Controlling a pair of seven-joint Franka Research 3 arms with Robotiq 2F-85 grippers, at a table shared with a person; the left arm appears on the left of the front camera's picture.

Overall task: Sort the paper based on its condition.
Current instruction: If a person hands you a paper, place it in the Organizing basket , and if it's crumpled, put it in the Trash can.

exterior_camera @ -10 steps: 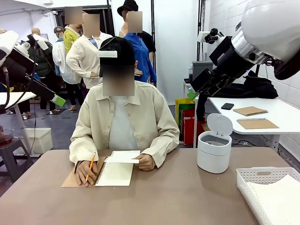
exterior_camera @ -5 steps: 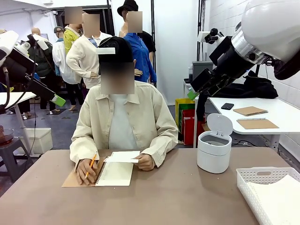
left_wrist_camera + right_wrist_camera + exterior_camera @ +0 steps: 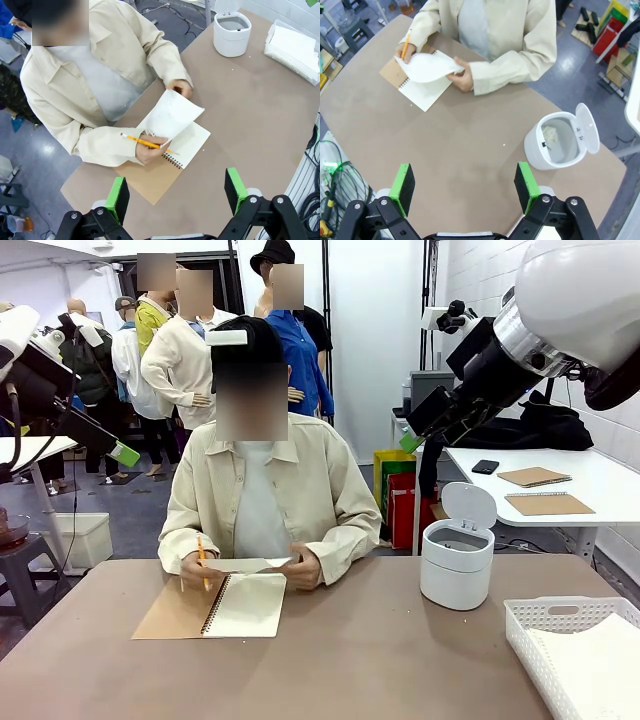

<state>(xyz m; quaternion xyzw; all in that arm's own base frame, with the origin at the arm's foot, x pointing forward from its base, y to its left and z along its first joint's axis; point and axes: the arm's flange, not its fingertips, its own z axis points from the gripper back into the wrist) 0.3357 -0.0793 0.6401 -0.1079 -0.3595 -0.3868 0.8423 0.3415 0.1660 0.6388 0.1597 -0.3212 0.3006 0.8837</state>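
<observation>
brown table point(image 3: 380, 660), person point(image 3: 262, 500) holding paper point(image 3: 172, 115), white bin point(image 3: 457, 565), white basket point(image 3: 560, 612)

Brown worktop point(image 3: 380, 660) on grey floor point(image 3: 130, 520); right of the right pincer point(image 3: 464, 181), a white side table point(image 3: 600, 480) carrying brown notebooks point(image 3: 535, 477) against a white wall point(image 3: 465, 280).

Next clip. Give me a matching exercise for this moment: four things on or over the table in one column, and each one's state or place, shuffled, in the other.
Things:
1. sheet of paper
2. pencil
3. white bin
4. white basket

States:
A. lid up, something crumpled inside
B. holds a flat stack of white sheets
C. held up by the person over the open notebook
D. yellow, gripped in one hand

Pairs: 1-C, 2-D, 3-A, 4-B
</observation>
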